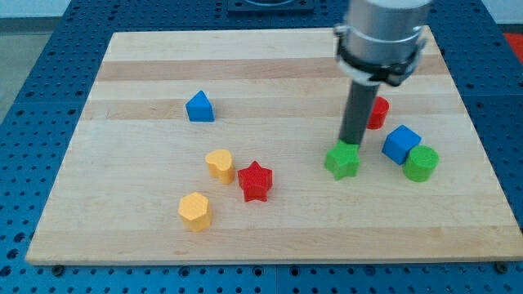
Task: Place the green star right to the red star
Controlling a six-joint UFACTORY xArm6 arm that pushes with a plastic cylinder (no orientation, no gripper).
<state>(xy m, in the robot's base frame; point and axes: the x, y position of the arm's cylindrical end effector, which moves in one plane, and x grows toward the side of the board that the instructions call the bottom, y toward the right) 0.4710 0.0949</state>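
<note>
Jaws are absent on this arm; it ends in a rod, and my tip (350, 145) rests at the top edge of the green star (342, 161). Beneath lies the wooden board (147, 65). That star sits well to the view's right of the red star (256, 180). It looks light, rigid and prone to spin, so I judge pushing against its right-hand flank, centred, is best.

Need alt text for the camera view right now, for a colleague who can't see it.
My tip sits at the top edge of the green star, which lies well to the view's right of the red star on the wooden board.
</note>
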